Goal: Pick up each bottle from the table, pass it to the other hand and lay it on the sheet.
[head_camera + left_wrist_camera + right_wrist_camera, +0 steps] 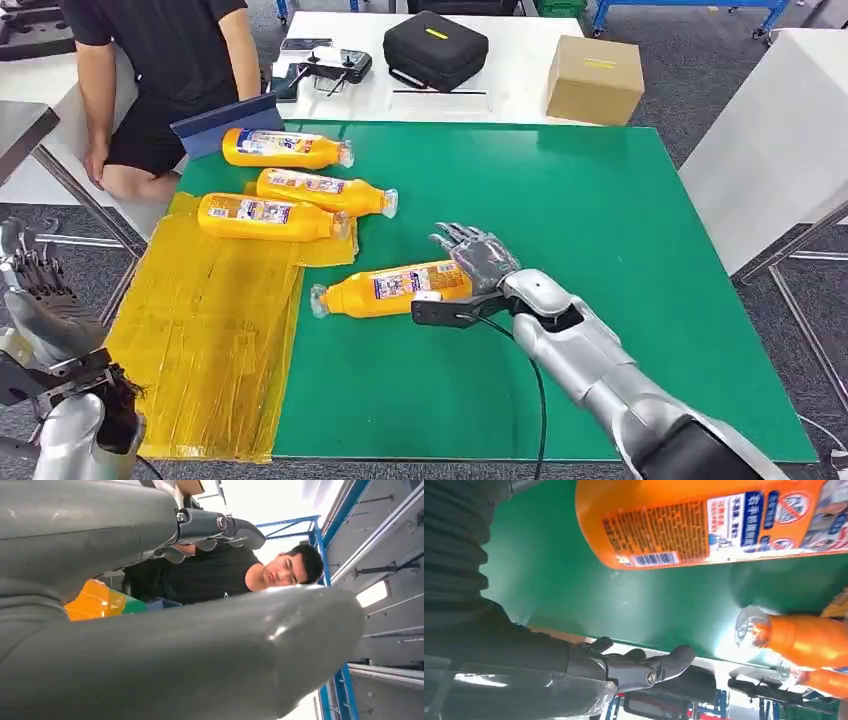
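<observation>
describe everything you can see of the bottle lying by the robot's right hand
The bottle is orange plastic with a clear cap and a white, blue and orange printed label carrying a barcode. It lies on its side on the bare green table, cap pointing toward the yellow sheet, apart from the three other bottles. The right hand is at its base end with fingers spread, not closed around it.

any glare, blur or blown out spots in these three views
Head view: sharp and evenly lit, with soft sheen on the yellow sheet. Left wrist view: the bright background behind the person is blown out white, and the left robot hand is close and soft. Right wrist view: glare on the green table beside a clear bottle cap; the near bottle is slightly blurred.
</observation>
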